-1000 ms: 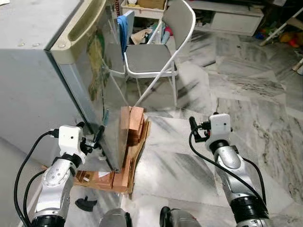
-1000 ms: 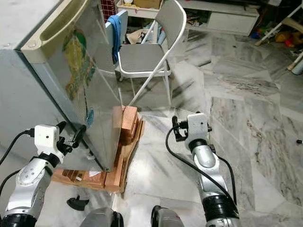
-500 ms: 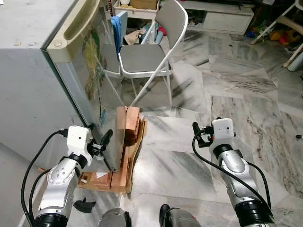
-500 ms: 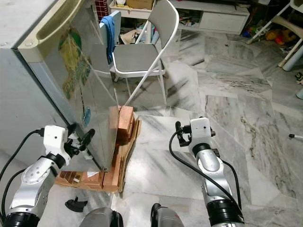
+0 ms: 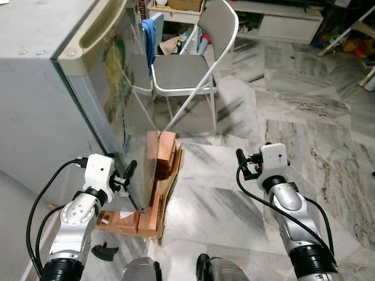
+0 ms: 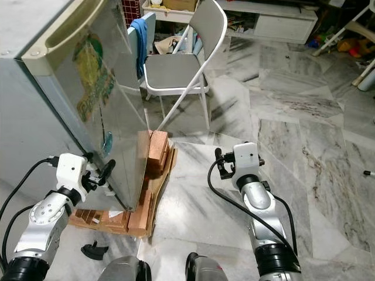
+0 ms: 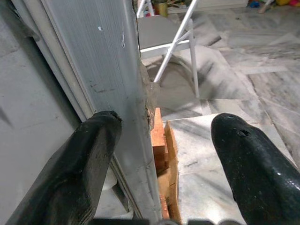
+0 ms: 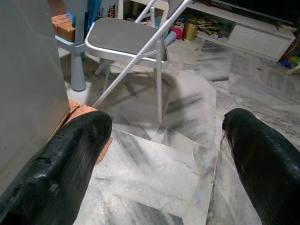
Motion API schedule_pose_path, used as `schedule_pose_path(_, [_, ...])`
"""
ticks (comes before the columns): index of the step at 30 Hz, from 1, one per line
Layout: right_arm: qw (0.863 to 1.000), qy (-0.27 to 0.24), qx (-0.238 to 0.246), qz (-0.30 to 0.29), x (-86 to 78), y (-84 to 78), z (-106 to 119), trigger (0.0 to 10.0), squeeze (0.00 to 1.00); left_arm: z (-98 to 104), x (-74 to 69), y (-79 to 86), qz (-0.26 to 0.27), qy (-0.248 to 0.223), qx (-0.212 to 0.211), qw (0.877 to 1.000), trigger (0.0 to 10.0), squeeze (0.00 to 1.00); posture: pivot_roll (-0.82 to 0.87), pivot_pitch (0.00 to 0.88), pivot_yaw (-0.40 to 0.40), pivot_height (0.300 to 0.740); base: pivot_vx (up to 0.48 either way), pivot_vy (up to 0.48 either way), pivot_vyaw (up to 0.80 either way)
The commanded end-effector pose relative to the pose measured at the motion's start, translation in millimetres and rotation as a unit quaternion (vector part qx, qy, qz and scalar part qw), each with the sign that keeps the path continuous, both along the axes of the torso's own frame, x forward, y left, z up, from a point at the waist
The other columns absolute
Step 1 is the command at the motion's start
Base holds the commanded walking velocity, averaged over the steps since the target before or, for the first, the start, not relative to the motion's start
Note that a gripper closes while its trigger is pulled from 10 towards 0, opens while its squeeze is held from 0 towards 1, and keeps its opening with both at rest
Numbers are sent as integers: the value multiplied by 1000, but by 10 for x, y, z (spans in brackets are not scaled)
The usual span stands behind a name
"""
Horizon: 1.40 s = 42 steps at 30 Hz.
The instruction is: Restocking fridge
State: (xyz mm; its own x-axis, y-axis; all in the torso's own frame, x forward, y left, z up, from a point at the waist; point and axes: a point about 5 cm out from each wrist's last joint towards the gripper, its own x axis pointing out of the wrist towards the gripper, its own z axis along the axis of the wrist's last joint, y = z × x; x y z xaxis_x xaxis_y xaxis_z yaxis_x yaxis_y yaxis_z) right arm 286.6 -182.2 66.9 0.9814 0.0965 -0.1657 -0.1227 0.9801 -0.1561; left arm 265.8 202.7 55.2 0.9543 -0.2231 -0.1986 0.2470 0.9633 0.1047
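Fingers of the left gripper spread astride the fridge door edge, above marble floor.

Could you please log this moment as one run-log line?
left gripper: open, fingers straddling fridge door edge | right gripper: open, idle above floor | door: closed | chair: behind

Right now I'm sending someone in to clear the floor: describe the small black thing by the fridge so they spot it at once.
Start at the grey fridge, which stands on a wooden pallet. On the marble floor just in front of the pallet's near edge, by the robot's left arm, lies a small black curved plastic piece. It is the only dark loose object there.
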Motion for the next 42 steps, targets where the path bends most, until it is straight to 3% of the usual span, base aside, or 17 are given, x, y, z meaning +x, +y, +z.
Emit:
schedule_pose_path(1, [1000,6,-2,-9,-7,-24,-16,10000,0,37,30,123,21,2,21,1000,10000,0,97,85,-9,740,0,0,0])
schedule_pose_path(7, [1000,9,0,-7,-3,-9,-26,10000,0,-6,-11,99,9,10,11,1000,10000,0,102,87,-9,740,0,0,0])
schedule_pose_path(9, [1000,9,0,-6,-2,-3,-28,10000,0,-36,-26,117,12,16,28,999,10000,0,103,87,-9,740,0,0,0])
schedule_pose_path(28, [1000,8,0,-5,-7,5,-31,10000,0,-36,-11,209,46,14,54,997,10000,0,99,91,-7,740,0,0,0])
schedule_pose_path(31, [1000,8,0,-5,-4,9,-32,10000,0,-33,1,204,46,11,41,998,10000,0,100,92,-7,740,0,0,0])
schedule_pose_path(42, [1000,14,-4,-9,-10,-17,-43,10000,0,73,59,-49,-7,-10,-12,1000,10000,0,94,90,-6,740,0,0,0])
